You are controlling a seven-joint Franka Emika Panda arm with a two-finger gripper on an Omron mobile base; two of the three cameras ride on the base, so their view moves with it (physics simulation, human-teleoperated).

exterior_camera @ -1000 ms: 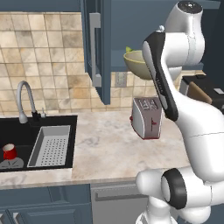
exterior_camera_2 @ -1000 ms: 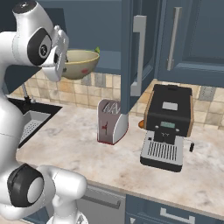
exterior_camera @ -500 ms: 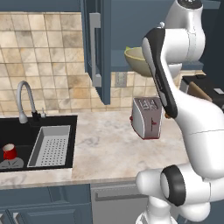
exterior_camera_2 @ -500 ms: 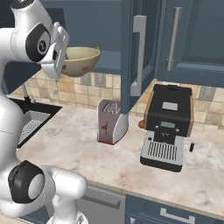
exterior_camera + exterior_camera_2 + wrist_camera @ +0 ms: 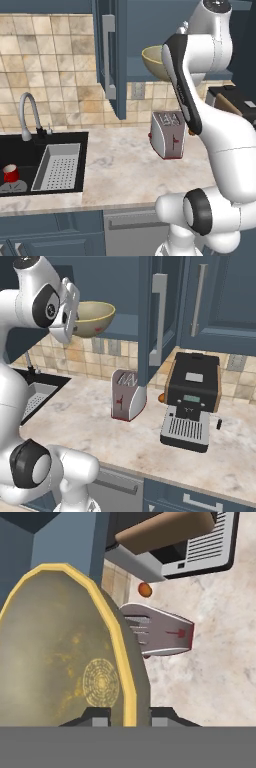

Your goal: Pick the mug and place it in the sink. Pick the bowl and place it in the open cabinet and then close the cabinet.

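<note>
We hold the bowl by its rim, our gripper clenched on it, raised at the open cabinet shelf above the toaster. Misjudged, the bowl could clip the shelf edge and slip free.

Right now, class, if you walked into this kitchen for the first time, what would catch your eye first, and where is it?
First, the big white arm holding the olive-tan bowl high in its pincer, level with the open blue cabinet, above the toaster. Next, the small red mug sitting in the black sink on the far left. A black coffee machine stands on the counter to the right.
</note>
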